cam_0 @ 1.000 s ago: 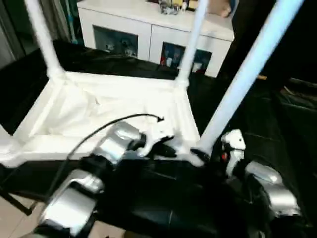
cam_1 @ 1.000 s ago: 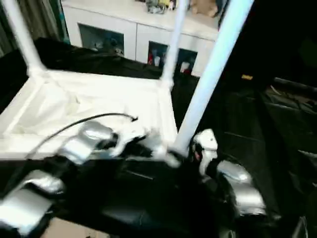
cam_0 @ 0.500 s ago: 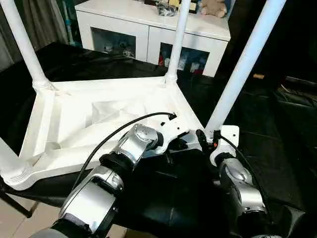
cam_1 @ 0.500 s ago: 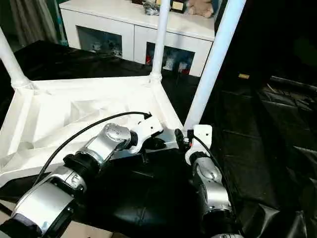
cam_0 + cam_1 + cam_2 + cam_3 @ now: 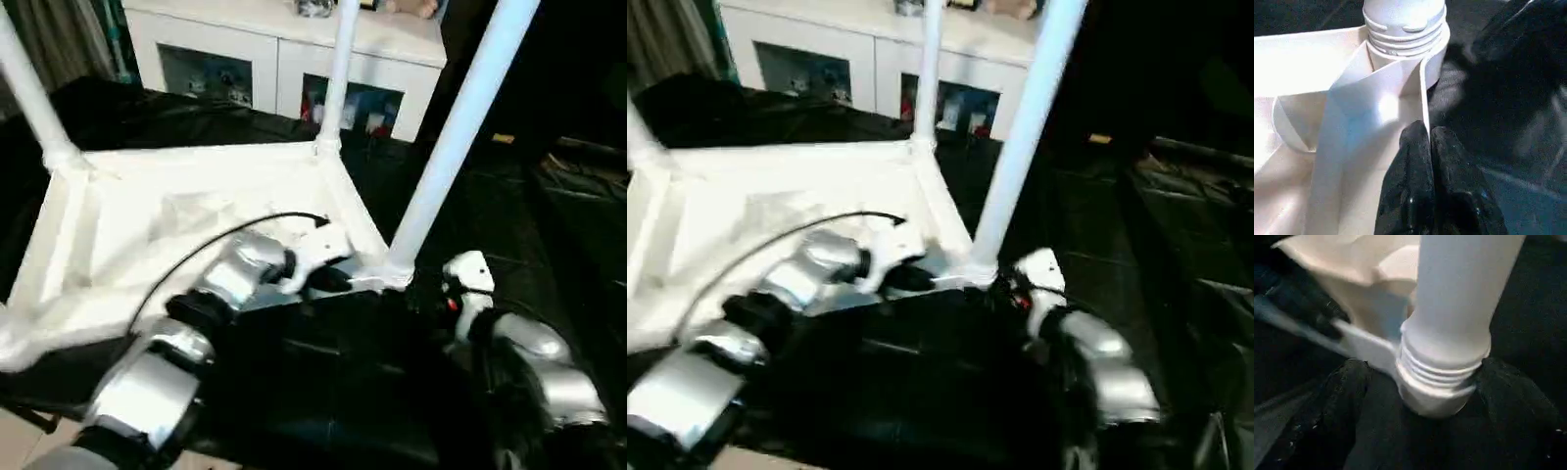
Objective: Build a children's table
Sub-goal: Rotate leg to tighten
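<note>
We are working on the upside-down tabletop [image 5: 176, 235], which is lying ribbed side up on the black-draped surface [image 5: 509, 225], filling the left half of the head view from about 9 o'clock to the centre. Legs are standing in its corner sockets: one at 11 o'clock [image 5: 29, 93], one at 12 o'clock [image 5: 338, 69], and the near leg [image 5: 460, 127] rising toward 1 o'clock from the socket [image 5: 1437, 391] at the corner closest to us.

Our left gripper [image 5: 1427, 147] is pinching the thin side wall of the tabletop just beside that socket, its two black fingers [image 5: 1410, 181] pressed narrow on the rim. Our right gripper [image 5: 1437, 431] is sitting around the base of the near leg, one black finger [image 5: 1352, 401] on each side of the threaded collar; whether it is gripping or standing loose, we cannot tell.

We judge the step to be seating this leg. A few thread rings are showing above the socket, so it probably needs more turns. To do it well, we are keeping the left pinch firm so the top is not spinning, holding the leg low near the collar, keeping it upright so the threads are not crossing, and twisting in short strokes, regripping between them.
</note>
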{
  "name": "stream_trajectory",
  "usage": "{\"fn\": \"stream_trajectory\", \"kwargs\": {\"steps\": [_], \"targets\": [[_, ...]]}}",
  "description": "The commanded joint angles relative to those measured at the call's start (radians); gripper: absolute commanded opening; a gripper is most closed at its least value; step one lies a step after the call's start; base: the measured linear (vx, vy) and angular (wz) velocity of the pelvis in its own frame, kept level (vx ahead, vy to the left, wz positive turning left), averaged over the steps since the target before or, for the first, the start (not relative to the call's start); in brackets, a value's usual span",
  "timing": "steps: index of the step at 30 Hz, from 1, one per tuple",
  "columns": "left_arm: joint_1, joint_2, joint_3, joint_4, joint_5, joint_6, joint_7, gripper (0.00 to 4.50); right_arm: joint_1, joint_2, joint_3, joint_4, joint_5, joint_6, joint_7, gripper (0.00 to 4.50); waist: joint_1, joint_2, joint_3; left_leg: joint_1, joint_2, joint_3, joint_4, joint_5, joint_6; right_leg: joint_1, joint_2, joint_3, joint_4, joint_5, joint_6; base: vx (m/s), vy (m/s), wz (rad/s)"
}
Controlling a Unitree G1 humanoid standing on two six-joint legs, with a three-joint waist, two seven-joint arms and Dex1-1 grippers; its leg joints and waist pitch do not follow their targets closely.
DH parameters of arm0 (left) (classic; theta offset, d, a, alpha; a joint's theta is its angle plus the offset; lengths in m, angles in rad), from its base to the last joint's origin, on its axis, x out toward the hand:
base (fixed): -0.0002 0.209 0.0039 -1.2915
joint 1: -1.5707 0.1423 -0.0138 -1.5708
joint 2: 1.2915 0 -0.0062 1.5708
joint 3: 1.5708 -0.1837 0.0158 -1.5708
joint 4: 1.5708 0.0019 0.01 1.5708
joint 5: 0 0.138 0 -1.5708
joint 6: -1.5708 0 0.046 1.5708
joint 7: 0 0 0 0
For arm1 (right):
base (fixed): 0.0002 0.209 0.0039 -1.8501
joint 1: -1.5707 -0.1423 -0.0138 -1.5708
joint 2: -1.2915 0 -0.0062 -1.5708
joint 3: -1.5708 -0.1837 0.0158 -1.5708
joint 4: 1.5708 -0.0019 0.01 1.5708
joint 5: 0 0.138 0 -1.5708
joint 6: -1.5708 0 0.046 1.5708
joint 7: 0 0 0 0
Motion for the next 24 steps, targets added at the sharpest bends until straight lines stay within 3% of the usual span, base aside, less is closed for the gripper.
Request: {"fn": "stream_trajectory", "kwargs": {"steps": [1, 2, 4, 7, 11, 17, 21, 24], "targets": [[0.044, 0.019, -0.058, 0.016, 0.021, 0.018, -0.074, 0.00, 0.007, -0.026, 0.010, -0.020, 0.015, 0.000, 0.049, 3.76, 0.012, -0.004, -0.052, -0.001, 0.015, 0.009, -0.055, -0.143, 0.118, 0.055, -0.030, 0.029, -0.039, 0.015, -0.267, 0.000, 0.000, 0.00], [0.052, 0.033, -0.065, -0.005, 0.015, 0.009, -0.111, 0.00, 0.008, -0.040, 0.021, -0.027, 0.021, 0.011, 0.077, 3.76, 0.019, -0.003, -0.053, 0.006, 0.019, 0.010, -0.053, -0.147, 0.120, 0.055, -0.032, 0.029, -0.038, 0.004, -0.281, 0.000, 0.000, 0.00], [0.061, 0.046, -0.068, -0.025, 0.009, 0.011, -0.147, 0.00, 0.007, -0.055, 0.034, -0.033, 0.028, 0.017, 0.105, 3.76, 0.019, -0.005, -0.051, 0.005, 0.020, 0.010, -0.055, -0.153, 0.120, 0.056, -0.031, 0.029, -0.038, -0.006, -0.284, 0.000, 0.000, 0.00], [0.098, 0.073, -0.074, -0.106, -0.015, 0.036, -0.238, 0.00, -0.010, -0.058, 0.051, -0.025, 0.031, 0.017, 0.168, 3.76, 0.023, -0.003, -0.049, 0.008, 0.024, 0.009, -0.059, -0.187, 0.102, 0.053, -0.032, 0.029, -0.040, -0.062, -0.280, 0.000, 0.000, 0.00], [0.108, 0.077, -0.077, -0.126, -0.014, 0.040, -0.244, 0.00, -0.020, -0.049, 0.058, -0.003, 0.017, -0.003, 0.171, 3.76, 0.028, -0.002, -0.048, 0.014, 0.025, 0.009, -0.061, -0.211, 0.074, 0.048, -0.031, 0.029, -0.042, -0.098, -0.269, 0.000, 0.000, 0.00], [0.119, 0.080, -0.076, -0.161, -0.014, 0.062, -0.254, 0.00, -0.026, -0.040, 0.059, 0.008, 0.042, -0.007, 0.199, 3.76, 0.042, -0.003, -0.053, 0.013, 0.021, 0.010, -0.057, -0.166, 0.074, 0.054, -0.031, 0.030, -0.034, -0.039, -0.264, 0.000, 0.000, 0.00], [0.120, 0.080, -0.079, -0.167, -0.008, 0.065, -0.253, 0.00, -0.026, -0.044, 0.059, 0.013, 0.043, -0.010, 0.218, 3.51, 0.043, -0.002, -0.055, 0.012, 0.020, 0.011, -0.053, -0.134, 0.088, 0.056, -0.029, 0.029, -0.029, 0.006, -0.278, 0.000, 0.000, 0.00], [0.121, 0.081, -0.082, -0.168, -0.009, 0.069, -0.253, 0.00, -0.028, -0.044, 0.057, 0.018, 0.044, -0.012, 0.223, 3.26, 0.044, -0.002, -0.054, 0.012, 0.019, 0.011, -0.054, -0.148, 0.086, 0.056, -0.029, 0.029, -0.031, -0.013, -0.277, 0.000, 0.000, 0.00]]}}
